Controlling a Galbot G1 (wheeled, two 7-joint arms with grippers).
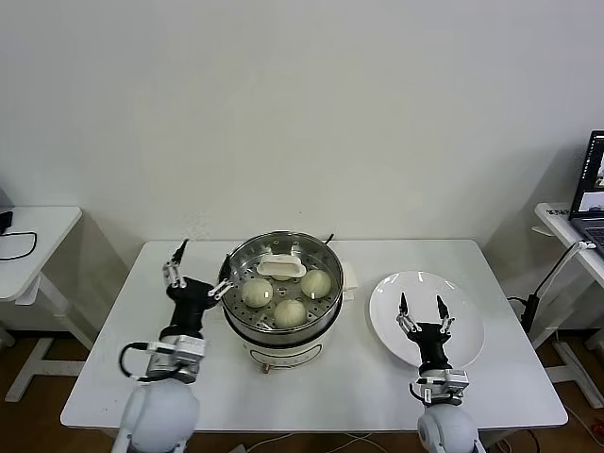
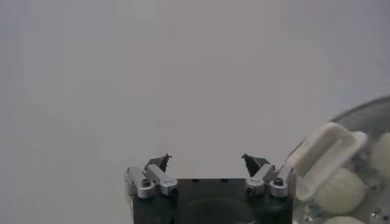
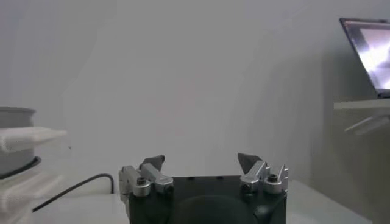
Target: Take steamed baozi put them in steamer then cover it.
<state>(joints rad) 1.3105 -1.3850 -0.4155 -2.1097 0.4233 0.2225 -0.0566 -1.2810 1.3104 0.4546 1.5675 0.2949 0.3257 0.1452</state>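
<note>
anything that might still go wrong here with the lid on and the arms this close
1. The left gripper stands open right beside the steamer rim; a careless pull back could nudge the pot or shift the glass lid.
2. The right gripper hangs open over the empty plate; dropping lower could knock it.
</note>
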